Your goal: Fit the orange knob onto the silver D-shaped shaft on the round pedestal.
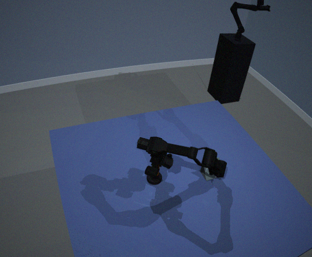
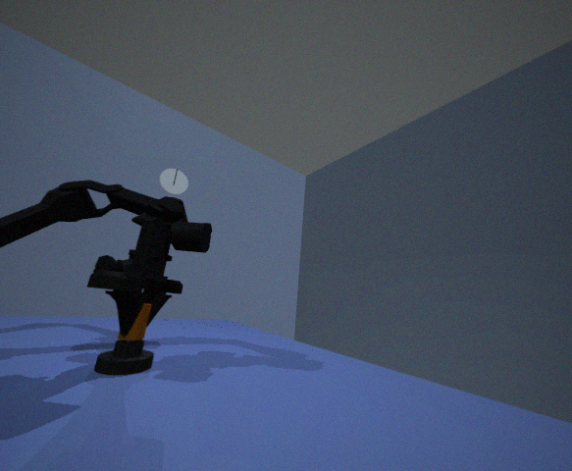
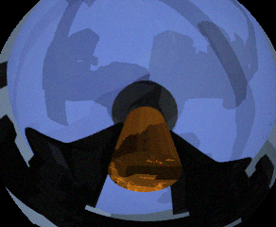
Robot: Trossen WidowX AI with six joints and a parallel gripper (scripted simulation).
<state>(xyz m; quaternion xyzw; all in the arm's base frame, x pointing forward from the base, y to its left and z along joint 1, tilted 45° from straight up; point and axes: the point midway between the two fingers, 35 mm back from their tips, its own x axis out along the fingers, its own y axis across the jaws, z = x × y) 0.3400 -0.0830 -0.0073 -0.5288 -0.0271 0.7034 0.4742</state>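
Observation:
The orange knob (image 2: 137, 324) (image 3: 147, 151) is held between the fingers of my gripper (image 2: 134, 330) (image 3: 145, 130), which is shut on it. No orange shows in the top view. The knob is slightly tilted in the exterior view, and its lower end meets the top of the raised middle of the black round pedestal (image 1: 153, 180) (image 2: 124, 366) (image 3: 121, 105). No silver shaft shows between knob and pedestal. The knob's hole and the flat sides are hidden, so I cannot tell their alignment.
The pedestal stands on the blue mat (image 1: 94, 143) (image 2: 351, 405). My arm (image 1: 181, 149) reaches over from its base at the right in the top view. A tall black block (image 1: 230, 69) with another dark arm on top stands beyond the mat. Arm shadows cross the mat.

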